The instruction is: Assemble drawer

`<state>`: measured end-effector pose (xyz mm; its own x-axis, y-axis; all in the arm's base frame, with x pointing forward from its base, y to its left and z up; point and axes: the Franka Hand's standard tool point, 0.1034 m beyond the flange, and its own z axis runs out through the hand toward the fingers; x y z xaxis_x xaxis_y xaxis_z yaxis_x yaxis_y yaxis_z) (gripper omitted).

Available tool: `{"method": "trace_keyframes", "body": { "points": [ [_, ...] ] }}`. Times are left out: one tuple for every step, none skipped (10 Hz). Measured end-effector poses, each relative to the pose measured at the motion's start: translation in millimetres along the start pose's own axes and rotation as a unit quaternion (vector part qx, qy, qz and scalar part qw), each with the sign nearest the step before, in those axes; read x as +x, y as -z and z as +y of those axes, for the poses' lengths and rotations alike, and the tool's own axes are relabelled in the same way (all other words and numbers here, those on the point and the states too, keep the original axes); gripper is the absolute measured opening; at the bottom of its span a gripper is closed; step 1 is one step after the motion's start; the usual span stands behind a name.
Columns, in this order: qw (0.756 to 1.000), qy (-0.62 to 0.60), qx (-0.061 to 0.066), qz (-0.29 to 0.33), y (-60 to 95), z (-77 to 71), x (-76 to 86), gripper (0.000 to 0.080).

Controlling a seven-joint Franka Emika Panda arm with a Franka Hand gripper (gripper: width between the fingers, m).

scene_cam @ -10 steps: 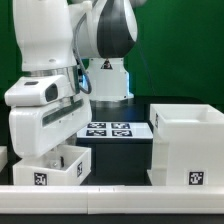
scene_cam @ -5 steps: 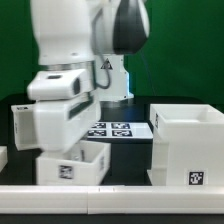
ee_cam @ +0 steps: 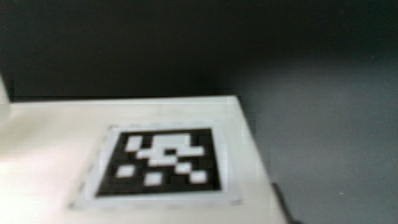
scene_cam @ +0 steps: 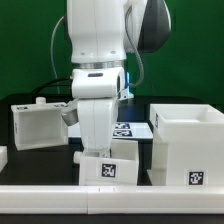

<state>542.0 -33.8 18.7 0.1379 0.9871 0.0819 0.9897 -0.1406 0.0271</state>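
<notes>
My gripper reaches down into a small shallow white drawer tray and is shut on its wall; the fingertips are hidden by the tray. The tray's black-and-white tag faces the exterior camera. It sits low at the table's front, just to the exterior view's left of the large white cube-like casing, and I cannot tell whether they touch. A second white tray with a knob stands at the exterior view's left. The wrist view shows the held tray's white face and tag, blurred, against a dark background.
The marker board lies behind my arm, partly hidden. A small white part shows at the exterior view's far left edge. A white rail runs along the table's front edge.
My arm has carried the small tray from the exterior view's left toward the right, close to the large casing. The knobbed tray at the left has come into view behind it.
</notes>
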Motion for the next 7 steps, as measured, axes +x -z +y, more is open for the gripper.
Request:
{"method": "trace_keyframes", "body": {
  "points": [
    [1.0, -0.005, 0.01, -0.002, -0.3, -1.4, 0.7, 0.0038],
    [0.999, -0.009, 0.03, -0.008, 0.3, -0.4, 3.8, 0.0038],
    [0.999, -0.012, 0.043, -0.009, -0.4, 2.9, 6.5, 0.0038],
    [0.999, -0.015, 0.04, -0.009, -0.2, 5.2, 11.4, 0.0038],
    [0.999, -0.016, 0.037, -0.009, -0.6, 4.4, 14.6, 0.0038],
    [0.999, -0.017, 0.038, -0.009, -1.6, 3.7, 12.9, 0.0038],
    [0.999, -0.017, 0.039, -0.008, -2.3, 3.3, 12.6, 0.0038]
  ]
}}
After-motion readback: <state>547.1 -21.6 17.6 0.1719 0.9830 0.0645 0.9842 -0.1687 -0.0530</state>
